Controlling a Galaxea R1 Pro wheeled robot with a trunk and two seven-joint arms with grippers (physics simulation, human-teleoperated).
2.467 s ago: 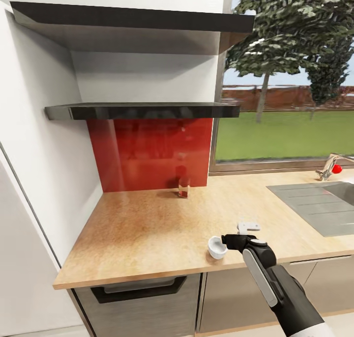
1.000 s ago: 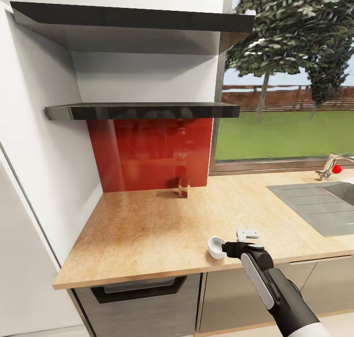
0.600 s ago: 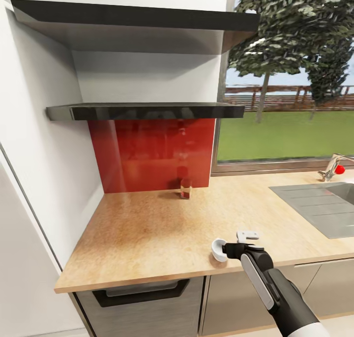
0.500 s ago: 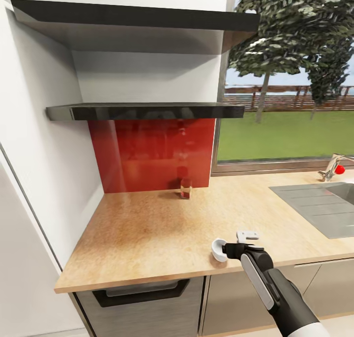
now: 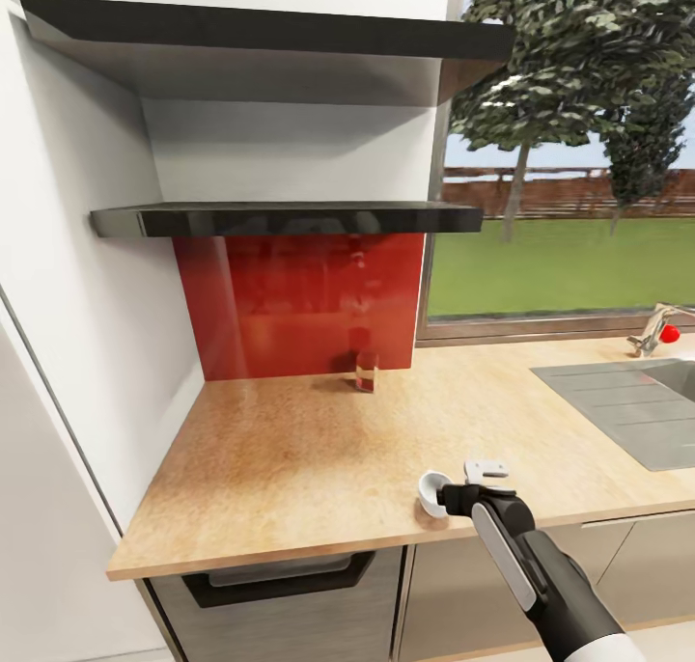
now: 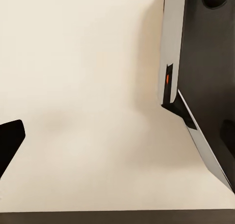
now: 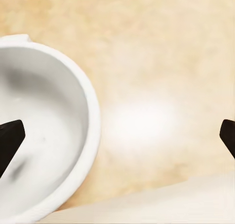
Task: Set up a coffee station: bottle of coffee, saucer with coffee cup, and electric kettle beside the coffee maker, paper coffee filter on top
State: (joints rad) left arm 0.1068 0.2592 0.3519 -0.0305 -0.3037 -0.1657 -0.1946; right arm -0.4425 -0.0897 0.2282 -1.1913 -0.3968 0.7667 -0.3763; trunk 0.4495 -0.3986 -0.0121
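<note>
I count one cup [image 5: 433,493] on one countertop [image 5: 309,450], one small glass jar [image 5: 366,371] by the red backsplash [image 5: 299,305], two dark shelves, upper [image 5: 261,30] and lower [image 5: 290,219], one sink [image 5: 627,406], one tap [image 5: 654,329], one window [image 5: 569,160], and one right gripper [image 5: 447,495].

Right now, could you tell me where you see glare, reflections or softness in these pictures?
Head view: the red backsplash is glossy and mirrors a small jar standing before it; the shelf front has a sheen; the countertop is unevenly lit. Right wrist view: a bright glare patch on the counter beside the cup; soft shading inside it. Left wrist view: pale, featureless surface, faint shadow.
</note>
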